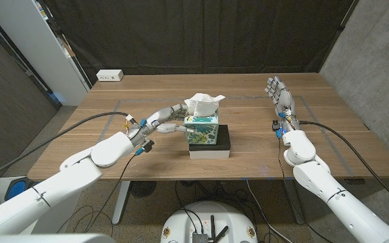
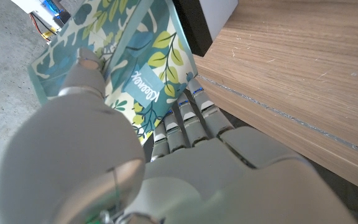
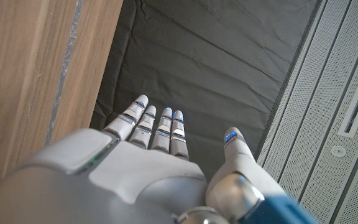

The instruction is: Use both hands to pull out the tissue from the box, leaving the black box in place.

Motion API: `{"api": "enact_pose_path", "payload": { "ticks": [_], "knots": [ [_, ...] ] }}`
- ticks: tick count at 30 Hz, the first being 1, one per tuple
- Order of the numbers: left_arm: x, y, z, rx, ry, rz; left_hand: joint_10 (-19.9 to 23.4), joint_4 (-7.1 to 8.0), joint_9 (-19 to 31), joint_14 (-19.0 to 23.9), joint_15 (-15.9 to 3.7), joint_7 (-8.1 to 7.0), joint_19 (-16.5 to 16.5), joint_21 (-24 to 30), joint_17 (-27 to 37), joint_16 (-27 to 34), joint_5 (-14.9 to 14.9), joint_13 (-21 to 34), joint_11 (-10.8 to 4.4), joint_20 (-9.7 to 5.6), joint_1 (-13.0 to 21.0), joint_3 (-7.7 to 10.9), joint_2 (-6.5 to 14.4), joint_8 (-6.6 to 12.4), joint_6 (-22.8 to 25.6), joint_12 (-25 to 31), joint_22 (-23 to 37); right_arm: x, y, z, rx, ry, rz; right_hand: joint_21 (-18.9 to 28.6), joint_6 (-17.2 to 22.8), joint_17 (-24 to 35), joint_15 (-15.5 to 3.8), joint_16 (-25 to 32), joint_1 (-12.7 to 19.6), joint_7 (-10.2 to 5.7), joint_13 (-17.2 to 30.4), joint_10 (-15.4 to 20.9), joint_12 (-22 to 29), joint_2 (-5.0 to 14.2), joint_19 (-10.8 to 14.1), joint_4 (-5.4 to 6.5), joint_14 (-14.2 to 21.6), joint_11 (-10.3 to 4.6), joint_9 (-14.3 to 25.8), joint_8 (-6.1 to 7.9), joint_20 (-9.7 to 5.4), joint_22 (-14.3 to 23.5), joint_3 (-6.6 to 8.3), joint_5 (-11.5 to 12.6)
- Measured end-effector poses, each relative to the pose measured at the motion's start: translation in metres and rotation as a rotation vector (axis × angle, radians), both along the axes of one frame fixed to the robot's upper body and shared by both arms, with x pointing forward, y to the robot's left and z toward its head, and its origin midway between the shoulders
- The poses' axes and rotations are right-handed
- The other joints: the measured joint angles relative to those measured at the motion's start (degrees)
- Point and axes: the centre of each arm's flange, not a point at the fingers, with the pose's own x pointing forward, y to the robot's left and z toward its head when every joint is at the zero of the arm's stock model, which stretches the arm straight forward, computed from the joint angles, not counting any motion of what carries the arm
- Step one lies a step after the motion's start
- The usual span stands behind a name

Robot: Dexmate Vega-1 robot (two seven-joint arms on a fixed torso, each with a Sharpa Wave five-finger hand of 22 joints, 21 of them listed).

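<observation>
Behind table (image 1: 80, 145), dark curtain (image 1: 201, 34), white power strip (image 1: 109, 75) near far-left corner

White rounded arms, grey jointed hands (image 1: 162, 119) with blue-marked fingertips (image 3: 230, 136), black cables alongside.

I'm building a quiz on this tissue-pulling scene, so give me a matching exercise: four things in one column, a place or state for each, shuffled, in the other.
Things:
1. left hand
2. right hand
3. tissue box
4. white tissue

Places or states:
A. sticks up out of the box's top
B. stands on the black box
C. holds the tissue box's side
D. open, fingers straight, apart from the boxes

Pairs: 1-C, 2-D, 3-B, 4-A
</observation>
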Motion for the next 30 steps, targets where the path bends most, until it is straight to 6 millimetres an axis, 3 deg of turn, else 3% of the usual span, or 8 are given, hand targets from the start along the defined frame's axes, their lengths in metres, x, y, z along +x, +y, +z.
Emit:
{"api": "enact_pose_path", "payload": {
  "ticks": [3,5,30],
  "knots": [
    [-0.004,0.001,0.001,-0.013,-0.003,0.001,1.45,0.11,0.0,4.29,-0.11,0.52,4.41,1.53,-0.01,0.89,-0.01,0.29,0.37,-1.33,0.67,0.18,0.08,0.83,0.91,0.0,0.31,-0.001,0.0,0.0,-0.001,-0.001,0.0,0.0,0.0,0.0,0.0,0.0,0.0,0.0,0.0,0.0,0.0,0.0,0.0,0.0,0.0,0.0,0.0,0.0,0.0,0.0,0.0,0.0],
    [-0.006,0.001,0.002,-0.019,-0.003,0.002,1.71,0.11,0.13,5.48,-0.14,0.53,5.09,1.54,-0.01,1.18,-0.04,0.48,0.29,-1.64,0.83,0.18,0.23,0.95,0.92,0.0,0.17,-0.002,-0.001,0.0,-0.002,-0.002,0.0,0.0,0.0,0.0,0.0,0.0,0.0,0.0,0.0,0.0,0.0,0.0,0.0,0.0,0.0,0.0,0.0,0.0,0.0,0.0,0.0,0.0],
    [-0.035,0.016,0.034,0.013,0.008,0.029,2.1,0.44,0.27,5.36,-0.46,0.61,2.88,0.54,0.35,0.81,-0.06,0.73,0.71,-1.34,1.08,0.51,0.39,1.4,1.42,0.01,-0.05,-0.01,-0.003,-0.002,-0.013,0.002,-0.005,0.0,0.0,0.0,0.0,0.0,0.0,0.0,0.0,-0.01,0.0,0.0,0.0,0.01,0.0,0.0,0.0,0.0,0.0,0.0,0.01,0.0]
  ]
}}
